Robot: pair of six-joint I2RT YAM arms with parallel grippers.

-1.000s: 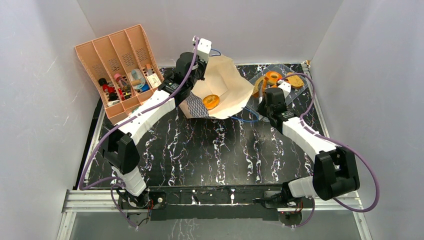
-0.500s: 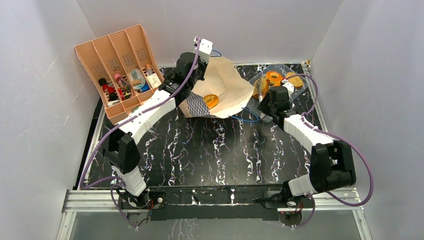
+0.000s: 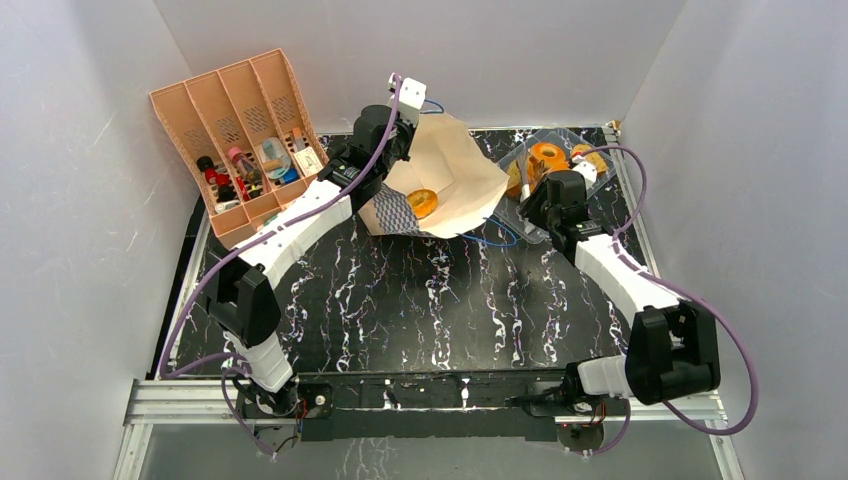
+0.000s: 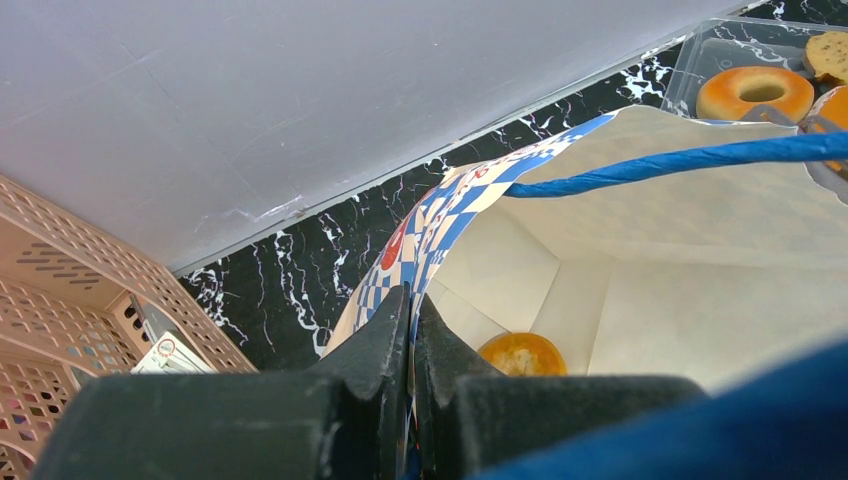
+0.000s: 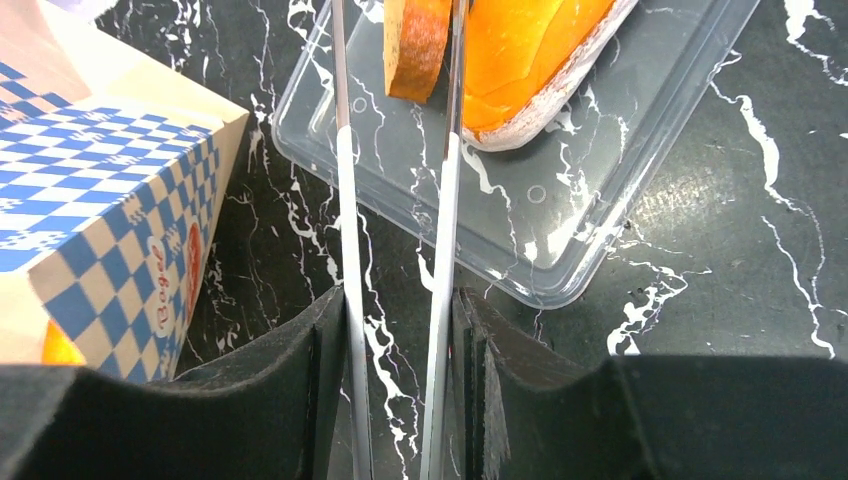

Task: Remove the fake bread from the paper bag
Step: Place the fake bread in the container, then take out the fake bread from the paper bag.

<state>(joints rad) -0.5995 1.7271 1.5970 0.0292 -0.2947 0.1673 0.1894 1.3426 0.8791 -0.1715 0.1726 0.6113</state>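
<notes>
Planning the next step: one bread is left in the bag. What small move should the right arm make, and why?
Probably lift the tongs clear of the tray and swing them toward the paper bag: a round bread lies inside, and the left arm's jaws pinch its rim open.

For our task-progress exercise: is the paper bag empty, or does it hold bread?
Not empty: a golden round bread lies inside the paper bag, visible through its open mouth.
</notes>
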